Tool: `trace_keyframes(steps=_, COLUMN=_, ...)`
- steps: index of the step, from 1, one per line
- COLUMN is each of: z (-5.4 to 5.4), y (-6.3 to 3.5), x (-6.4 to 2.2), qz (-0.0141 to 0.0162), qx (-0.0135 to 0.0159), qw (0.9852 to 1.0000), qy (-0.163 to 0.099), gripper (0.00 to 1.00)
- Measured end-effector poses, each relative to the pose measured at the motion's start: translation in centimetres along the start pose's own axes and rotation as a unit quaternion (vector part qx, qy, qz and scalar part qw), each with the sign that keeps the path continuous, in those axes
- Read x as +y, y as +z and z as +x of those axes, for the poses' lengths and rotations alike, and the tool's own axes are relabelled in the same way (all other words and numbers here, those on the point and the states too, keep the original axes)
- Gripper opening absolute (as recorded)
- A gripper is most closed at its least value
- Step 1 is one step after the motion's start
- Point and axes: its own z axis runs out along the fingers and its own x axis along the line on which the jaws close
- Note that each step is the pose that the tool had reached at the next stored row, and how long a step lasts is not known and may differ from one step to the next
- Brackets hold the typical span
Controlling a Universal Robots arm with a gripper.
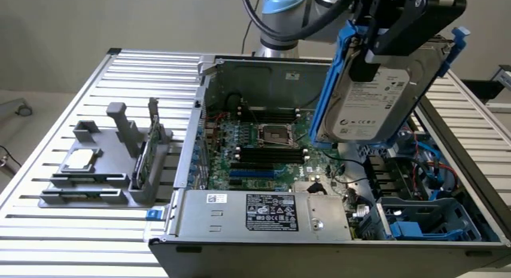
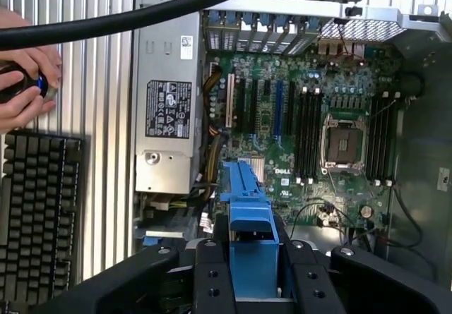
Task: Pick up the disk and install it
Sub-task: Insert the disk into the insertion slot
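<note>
The disk (image 1: pixel 371 107), a silver-grey hard drive with a white label and blue carrier rails, hangs tilted on edge above the right side of the open computer case (image 1: pixel 200 140). My gripper (image 1: pixel 391 48) is shut on the disk's upper part, one black finger lying across its labelled face. In the wrist view the disk's blue rail (image 2: pixel 247 212) runs out from between my gripper (image 2: pixel 253 275) and its black fingers (image 2: pixel 212 279), above the motherboard (image 2: pixel 311 116).
A blue drive cage (image 1: pixel 423 221) sits in the case's near right corner. The grey power supply box (image 1: pixel 264 213) lies along the case's front. A grey fixture (image 1: pixel 104 164) holds a processor chip (image 1: pixel 82 159). A person's hand (image 2: pixel 25 81) and keyboard (image 2: pixel 39 215) are beside the case.
</note>
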Motion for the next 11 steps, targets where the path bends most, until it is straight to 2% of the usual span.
trace_keyframes(steps=11, z=3.4, y=0.08, x=-2.85, qz=0.0, qx=0.0, qw=1.0, qy=0.0, gripper=0.33)
